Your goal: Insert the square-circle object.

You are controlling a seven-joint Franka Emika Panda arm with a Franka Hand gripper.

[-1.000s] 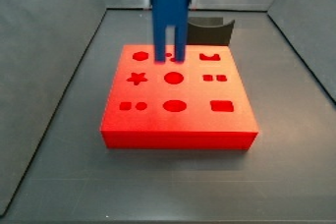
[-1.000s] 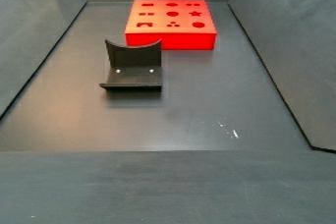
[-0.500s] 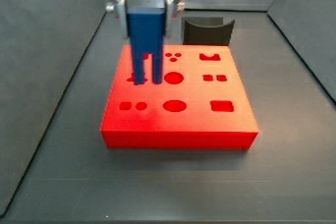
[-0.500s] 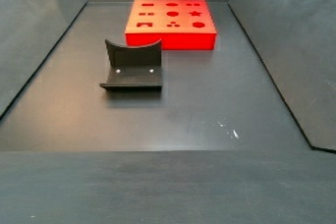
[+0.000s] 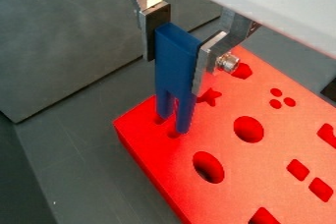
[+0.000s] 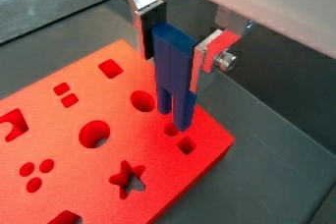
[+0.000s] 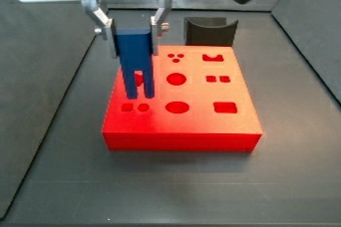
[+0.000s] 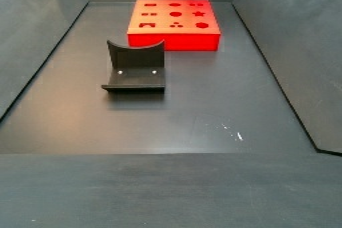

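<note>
The dark grey floor is carrying the flat red block at about 12 o'clock in a side view; the dark curved holder is sitting near the centre; the gripper is hanging above the block's left side.

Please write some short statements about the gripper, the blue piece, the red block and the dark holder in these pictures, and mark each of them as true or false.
1. The gripper is shut on the square-circle object. True.
2. The square-circle object lies flat on the floor. False: it hangs upright, legs down, over the red block.
3. The dark grey curved holder stands on the floor, apart from the red block. True.
4. The red block has one hole only. False: its top shows many shaped holes, among them a star.
5. The holder carries the blue piece. False: the holder is empty in both side views.
</note>
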